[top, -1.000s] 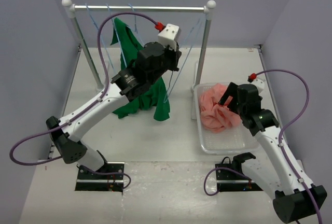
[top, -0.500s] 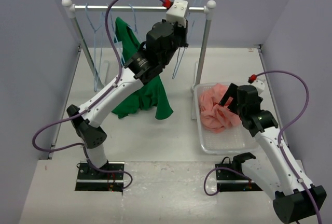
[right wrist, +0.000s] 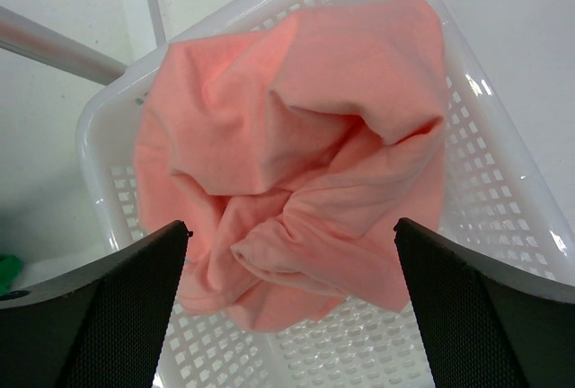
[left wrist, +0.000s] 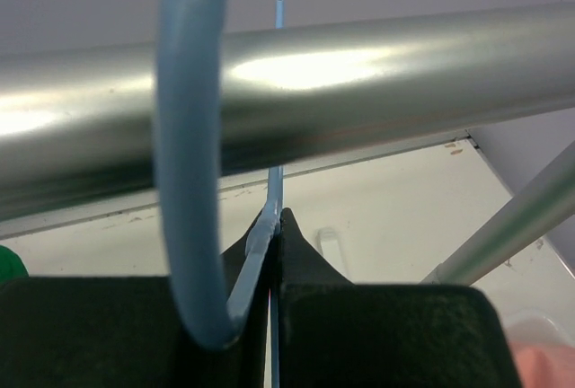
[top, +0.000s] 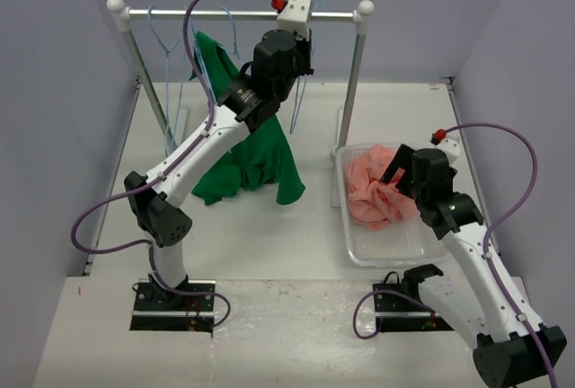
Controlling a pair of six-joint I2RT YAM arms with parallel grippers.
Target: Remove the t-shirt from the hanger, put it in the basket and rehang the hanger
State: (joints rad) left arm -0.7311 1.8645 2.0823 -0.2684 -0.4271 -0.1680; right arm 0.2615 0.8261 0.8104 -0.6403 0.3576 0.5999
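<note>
A silver metal clothes rail (top: 332, 16) with white ball ends crossed the top of the frame. A dark green cloth shirt (top: 269, 156) hung below it, left of centre. Spare pale-blue wire hangers (top: 164, 39) hung at upper left. A white perforated plastic basket (top: 395, 250) sat at right on the white tabletop (top: 269, 235).

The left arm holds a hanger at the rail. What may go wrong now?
The left gripper pinches only the thin wire of the hanger, so it may twist or slip before the hook sits on the rail. The left arm also reaches past the green shirt and might drag it when pulling back.
</note>
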